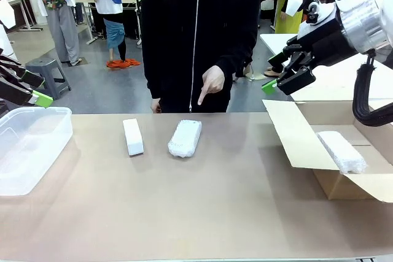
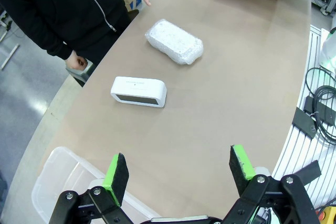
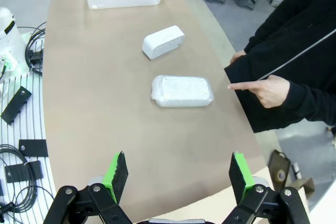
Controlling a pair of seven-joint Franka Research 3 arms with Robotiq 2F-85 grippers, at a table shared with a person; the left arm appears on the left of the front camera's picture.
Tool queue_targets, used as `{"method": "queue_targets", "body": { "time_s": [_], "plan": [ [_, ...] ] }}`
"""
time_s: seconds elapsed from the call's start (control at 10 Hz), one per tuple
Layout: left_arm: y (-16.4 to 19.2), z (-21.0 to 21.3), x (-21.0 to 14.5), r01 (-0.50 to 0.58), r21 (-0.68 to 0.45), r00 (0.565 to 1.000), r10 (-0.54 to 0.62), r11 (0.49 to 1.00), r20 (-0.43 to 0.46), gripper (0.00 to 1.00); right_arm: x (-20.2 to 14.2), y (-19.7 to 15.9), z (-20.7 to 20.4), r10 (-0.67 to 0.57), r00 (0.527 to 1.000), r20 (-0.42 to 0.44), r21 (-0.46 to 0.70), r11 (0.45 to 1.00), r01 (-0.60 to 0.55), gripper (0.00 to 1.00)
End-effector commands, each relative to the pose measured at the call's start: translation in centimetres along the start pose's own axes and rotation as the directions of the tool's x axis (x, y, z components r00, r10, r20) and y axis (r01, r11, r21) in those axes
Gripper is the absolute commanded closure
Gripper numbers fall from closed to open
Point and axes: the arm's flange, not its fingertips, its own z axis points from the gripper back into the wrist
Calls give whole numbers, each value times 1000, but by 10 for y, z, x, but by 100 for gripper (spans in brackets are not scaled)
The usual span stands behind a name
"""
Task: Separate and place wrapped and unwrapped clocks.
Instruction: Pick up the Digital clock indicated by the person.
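both pincers wide and empty, two clocks on the open table, one in the box

the left gripper [image 2: 178, 169] hangs high over the left end of the tan table [image 1: 202, 213], its green pads spread as wide as they go with nothing between them. just beneath it, at the left edge, sits a clear plastic tub [image 1: 18, 170], lidless. the right gripper [image 3: 178, 169] is raised over the far right corner, likewise spread fully and holding nothing.

in the far middle of the table a smooth plain white rectangular block [image 1: 133, 136] lies with its long side running near to far; the left wrist view shows a dark face on one long side. just to its right, apart from it, lies a whitish bubble-wrapped oblong bundle [image 1: 185, 137], tilted a little. bare table surrounds both.

a second bubble-wrapped bundle [image 1: 341, 150] rests inside a brown cardboard box [image 1: 344, 185] at the right end. one box flap is folded out flat toward the middle, lying between that bundle and the two pieces on the table.

a person in a black zipped jacket stands at the far edge. the person's pointing hand [image 1: 212, 84], index finger down, is held above the far edge just beyond the bundle in the middle, not touching it. the other hand [image 2: 77, 62] hangs at the table edge behind the white block.

black cables [image 3: 21, 156] and small black plates lie along the near rim.
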Motion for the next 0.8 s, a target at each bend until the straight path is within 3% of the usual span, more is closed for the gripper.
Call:
{"method": "queue_targets", "body": {
  "time_s": [0.0,0.7],
  "plan": [
    [0,-1,-1,1,-14,1000,-1,1000,10,0,-2,0,0,7,1000,1,5,1000,-7,0],
    [0,-1,-1,1,-14,1000,-1,1000,10,0,-2,0,0,7,1000,1,5,1000,-7,0]
  ]
}}
